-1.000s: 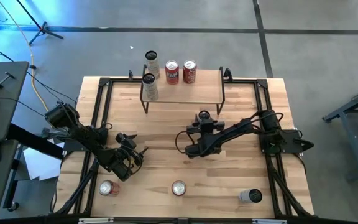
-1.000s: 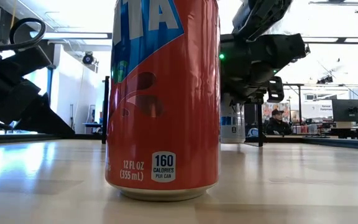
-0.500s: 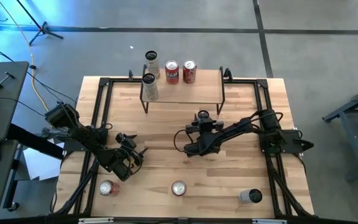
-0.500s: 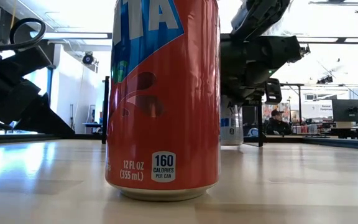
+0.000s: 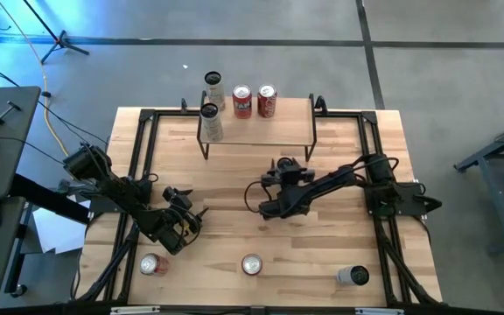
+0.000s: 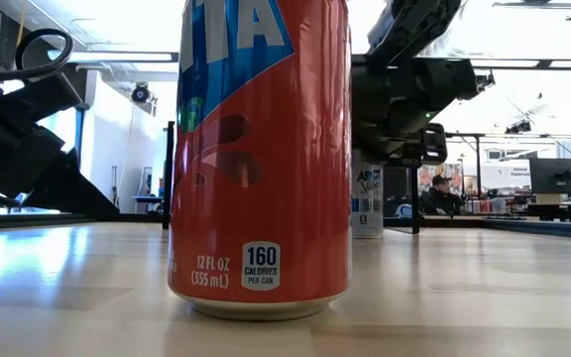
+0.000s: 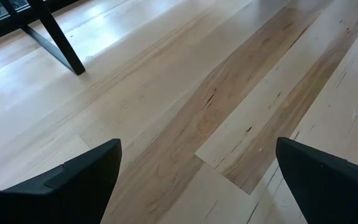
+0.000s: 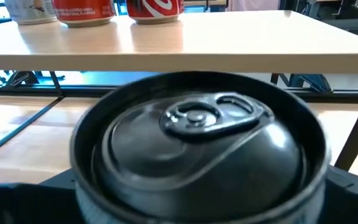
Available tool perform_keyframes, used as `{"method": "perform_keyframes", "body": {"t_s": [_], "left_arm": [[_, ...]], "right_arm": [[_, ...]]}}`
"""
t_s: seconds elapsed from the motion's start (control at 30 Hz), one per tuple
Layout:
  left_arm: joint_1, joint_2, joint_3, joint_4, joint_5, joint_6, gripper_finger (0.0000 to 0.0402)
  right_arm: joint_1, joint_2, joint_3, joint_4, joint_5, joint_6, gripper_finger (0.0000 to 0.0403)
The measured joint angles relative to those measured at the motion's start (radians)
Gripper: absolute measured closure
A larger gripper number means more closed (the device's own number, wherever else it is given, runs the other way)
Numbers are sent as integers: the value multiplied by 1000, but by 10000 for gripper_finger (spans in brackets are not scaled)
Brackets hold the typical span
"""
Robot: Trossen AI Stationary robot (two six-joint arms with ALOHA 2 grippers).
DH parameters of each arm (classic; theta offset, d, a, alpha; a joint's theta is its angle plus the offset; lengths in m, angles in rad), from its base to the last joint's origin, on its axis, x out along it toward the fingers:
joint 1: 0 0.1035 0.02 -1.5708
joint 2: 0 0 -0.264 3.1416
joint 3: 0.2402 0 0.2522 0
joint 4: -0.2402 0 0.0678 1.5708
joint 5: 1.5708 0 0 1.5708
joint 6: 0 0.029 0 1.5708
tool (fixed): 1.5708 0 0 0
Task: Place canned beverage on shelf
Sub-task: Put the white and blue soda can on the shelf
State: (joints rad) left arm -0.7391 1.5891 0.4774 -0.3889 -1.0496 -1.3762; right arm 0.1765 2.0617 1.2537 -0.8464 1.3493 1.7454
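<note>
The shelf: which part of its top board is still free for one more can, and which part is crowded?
On the shelf, the right stretch is bare, from the red Coca-Cola can to the right end. The left stretch is crowded: two pale cans and another red can. The right gripper is open around a can before the shelf.

High view straight down; low view table-level, orange can (image 6: 259,154) close; wrists forward.

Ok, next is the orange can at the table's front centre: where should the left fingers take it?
Probably the orange can at mid-body, fingers across the round wall, coming level from its left, where the open left gripper waits; the right gripper is open around another can. It stands upright with bare table around it.
</note>
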Motion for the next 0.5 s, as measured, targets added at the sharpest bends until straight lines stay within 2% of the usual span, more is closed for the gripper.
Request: {"method": "perform_keyframes", "body": {"t_s": [0.2, 0.33, 0.5], "left_arm": [[0, 0, 0, 0, 0, 0, 2], [0, 0, 0, 0, 0, 0, 2], [0, 0, 0, 0, 0, 0, 2]], "right_arm": [[19, 0, 0, 0, 1, 8, 29], [34, 0, 3, -24, -63, 30, 7], [49, 0, 43, -175, -144, 146, 3]]}}
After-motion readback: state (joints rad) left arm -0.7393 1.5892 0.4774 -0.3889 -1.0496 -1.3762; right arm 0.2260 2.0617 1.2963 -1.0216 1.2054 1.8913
